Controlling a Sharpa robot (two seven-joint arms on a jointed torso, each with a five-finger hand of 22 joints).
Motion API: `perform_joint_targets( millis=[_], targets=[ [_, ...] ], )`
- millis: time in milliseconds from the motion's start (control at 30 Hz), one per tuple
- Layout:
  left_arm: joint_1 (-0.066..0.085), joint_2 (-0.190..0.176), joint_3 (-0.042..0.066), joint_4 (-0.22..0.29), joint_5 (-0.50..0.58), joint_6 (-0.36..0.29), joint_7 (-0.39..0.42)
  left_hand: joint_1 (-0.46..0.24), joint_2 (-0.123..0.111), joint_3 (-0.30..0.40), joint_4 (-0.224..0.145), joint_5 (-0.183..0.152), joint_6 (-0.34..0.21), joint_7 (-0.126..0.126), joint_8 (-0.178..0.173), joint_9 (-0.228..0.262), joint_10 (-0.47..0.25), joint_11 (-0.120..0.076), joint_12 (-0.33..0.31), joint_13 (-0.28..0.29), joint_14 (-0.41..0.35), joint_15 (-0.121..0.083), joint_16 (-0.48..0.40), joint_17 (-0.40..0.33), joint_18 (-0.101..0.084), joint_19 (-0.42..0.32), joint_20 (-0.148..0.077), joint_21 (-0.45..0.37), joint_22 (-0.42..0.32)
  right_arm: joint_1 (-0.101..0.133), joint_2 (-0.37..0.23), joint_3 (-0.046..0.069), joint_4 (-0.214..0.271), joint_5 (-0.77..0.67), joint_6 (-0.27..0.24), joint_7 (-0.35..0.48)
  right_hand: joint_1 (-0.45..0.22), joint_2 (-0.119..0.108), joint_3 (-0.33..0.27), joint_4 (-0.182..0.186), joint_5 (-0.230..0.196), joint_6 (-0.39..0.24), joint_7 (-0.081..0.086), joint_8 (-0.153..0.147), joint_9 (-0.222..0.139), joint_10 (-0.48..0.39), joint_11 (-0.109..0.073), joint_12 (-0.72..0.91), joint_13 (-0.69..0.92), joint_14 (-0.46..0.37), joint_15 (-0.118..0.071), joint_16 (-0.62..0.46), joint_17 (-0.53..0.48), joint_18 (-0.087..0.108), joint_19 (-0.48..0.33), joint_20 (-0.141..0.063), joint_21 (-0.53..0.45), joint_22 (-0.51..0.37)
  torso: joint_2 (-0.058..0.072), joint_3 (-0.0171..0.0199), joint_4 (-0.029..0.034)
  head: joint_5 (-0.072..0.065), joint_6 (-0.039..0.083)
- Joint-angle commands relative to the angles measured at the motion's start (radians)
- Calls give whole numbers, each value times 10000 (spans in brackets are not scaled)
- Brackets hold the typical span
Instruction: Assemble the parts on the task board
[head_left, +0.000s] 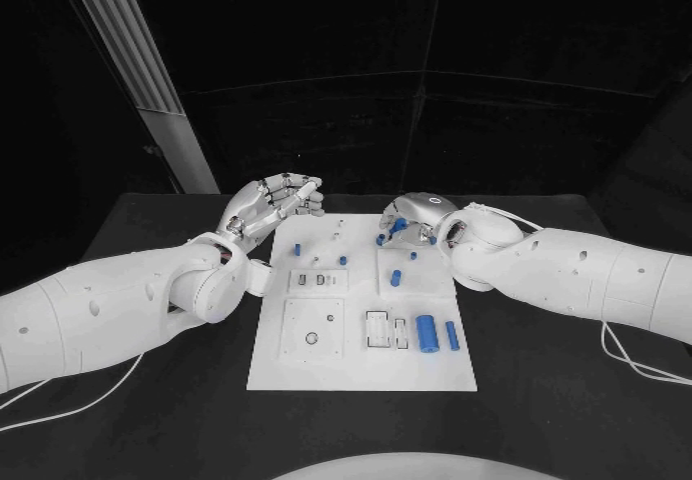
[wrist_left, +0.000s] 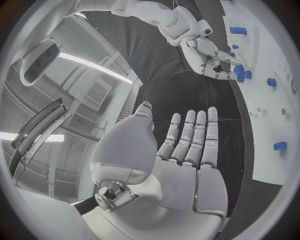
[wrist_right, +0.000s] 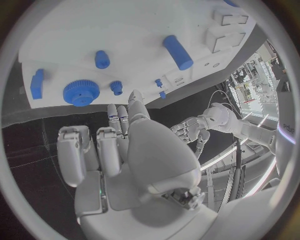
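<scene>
left robot hand hovering empty, fingers spread, off task board far-left corner | right robot hand reaching over far edge, fingertips by blue gear, grip unclear | 2 blue cylinders lying near-right

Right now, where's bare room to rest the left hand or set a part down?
Free: the black table left of the task board, and the board's near strip below its recesses. Crowded: the board's far end, where small blue parts stand and the right hand hovers.

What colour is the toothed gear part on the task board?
Blue; the gear shows best in the right wrist view.
</scene>
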Motion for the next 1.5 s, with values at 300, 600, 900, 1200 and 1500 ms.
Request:
perform_joint_targets(
  millis=[300, 600, 900, 1200, 1500],
  targets=[
    [34, 8, 5, -13, -64, 272, 1357, 27, 138, -69, -21, 30, 71, 976, -79, 13, -83, -2, -31, -14, -106, 32, -35, -18, -184, -87, 1, -81, -25, 21, 161, 13, -200, -850, 358, -715, 183, -10, 37, 68, -58, -44, 57, -177, 15, -118, 25, -117, 9, 830, -34, 41, 1243, -72, 1054, -86, 31, 2630, 98, -17, 15, 71, -15],
    [35, 16, 5, -58, -64, 297, 1343, 42, 185, -75, -24, 71, 76, 982, -138, 15, -114, 5, -31, -14, -139, 41, -35, -30, -192, -103, 2, -107, -49, 19, 312, 14, -317, -905, 368, -706, 217, 44, 76, 92, -58, -36, 59, -254, 19, -111, 28, -156, 14, 827, -29, 37, 1224, -72, 1054, -79, 31, 2630, 84, -27, 13, 41, -73],
    [36, 17, 5, -62, -64, 312, 1325, 49, 196, -78, -25, 89, 79, 983, -153, 16, -120, 7, -30, -14, -148, 43, -34, -33, -194, -105, 2, -114, -56, 18, 501, 14, -527, -904, 524, -676, 305, 219, 180, 158, -58, -31, 74, -424, 22, -43, 36, -225, 18, 837, -18, 43, 1280, -72, 1054, -70, 31, 2630, 88, -34, 27, -6, -76],
    [37, 37, 5, -73, -64, 318, 1301, 58, 208, -81, -26, 111, 84, 984, -171, 18, -126, 8, -27, -13, -157, 46, -31, -36, -196, -106, 2, -120, -62, 17, 678, 14, -707, -902, 771, -686, 444, 317, 234, 234, -58, 115, 7, -562, 36, 307, -32, -246, 18, 842, -66, 45, 1302, -72, 1054, -92, 31, 2630, 95, -39, 29, -15, -105],
    [37, 47, 5, -97, -64, 352, 1250, 67, 223, -85, -26, 135, 88, 985, -192, 19, -134, 10, -24, -13, -170, 49, -29, -39, -198, -107, 2, -126, -70, 15, 827, 13, -819, -902, 1137, -886, 512, 346, 230, 315, -59, 216, -5, -654, 41, 513, -53, -329, 5, 845, -91, 46, 1314, -72, 1054, -118, 31, 2630, 111, -28, 35, -25, -137]
  ],
)
